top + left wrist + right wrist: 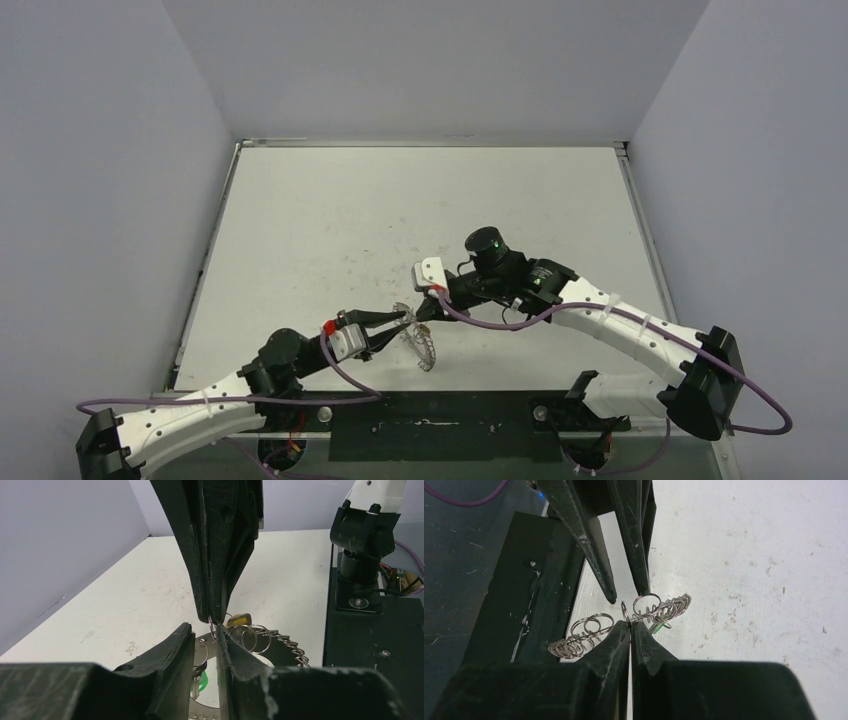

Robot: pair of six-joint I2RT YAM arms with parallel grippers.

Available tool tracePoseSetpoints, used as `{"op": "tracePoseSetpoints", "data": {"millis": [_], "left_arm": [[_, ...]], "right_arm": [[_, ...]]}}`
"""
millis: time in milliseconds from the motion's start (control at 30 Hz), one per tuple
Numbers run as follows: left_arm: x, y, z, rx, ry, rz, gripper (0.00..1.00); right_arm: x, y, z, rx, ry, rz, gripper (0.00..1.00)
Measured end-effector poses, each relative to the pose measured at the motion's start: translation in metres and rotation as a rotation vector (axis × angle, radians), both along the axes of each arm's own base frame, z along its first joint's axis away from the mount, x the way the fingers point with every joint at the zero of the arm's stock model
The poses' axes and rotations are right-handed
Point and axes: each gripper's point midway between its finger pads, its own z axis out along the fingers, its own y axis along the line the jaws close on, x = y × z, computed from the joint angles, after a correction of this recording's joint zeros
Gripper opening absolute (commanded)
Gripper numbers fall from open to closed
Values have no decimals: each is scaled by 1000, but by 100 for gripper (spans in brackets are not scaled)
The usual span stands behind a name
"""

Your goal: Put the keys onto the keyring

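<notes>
**Q:** What is the largest element shown?
**A:** The white table [420, 200]. Both arms reach in from its near edge and meet just left of centre, close to that edge.

**Q:** How do the grippers stand?
**A:** Left gripper [204, 628]: jaws slightly apart, straddling the rim of the keyring [422, 349]. Whether its pads touch the metal cannot be told. Right gripper [630, 623]: fingers pressed together on the keyring's rim, pinching it among the wire loops, tip to tip with the left gripper.

**Q:** Where is the keyring?
**A:** It stands tilted on edge between the two grippers, over the near part of the table. Whether its lower edge rests on the surface cannot be told.

**Q:** And the keys?
**A:** Yellow-headed key [240, 618]: just behind the disc, beside the right fingertips. Green-headed key [202, 683]: low, seen between the left fingers. Whether either hangs from a loop cannot be told.
</notes>
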Motion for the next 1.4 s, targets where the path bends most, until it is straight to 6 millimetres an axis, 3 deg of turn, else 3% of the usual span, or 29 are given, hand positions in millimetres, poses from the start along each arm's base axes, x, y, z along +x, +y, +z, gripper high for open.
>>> {"op": "tracePoseSetpoints", "data": {"millis": [333,733,967,1200,1400], "left_arm": [[5,9,-2,112,17,48,26],[8,4,-21,321,61,33,30],[8,-1,-39,395,86,10,20],[8,-1,-42,409,80,4,0],[8,-1,-42,409,80,5,0]], "right_arm": [[14,0,-4,-214,69,-90,0],[7,6,-16,-442,105,-140,0],[1,8,-22,-483,120,-145,0],[1,9,-21,-485,117,-151,0],[0,8,-22,-490,114,-151,0]]}}
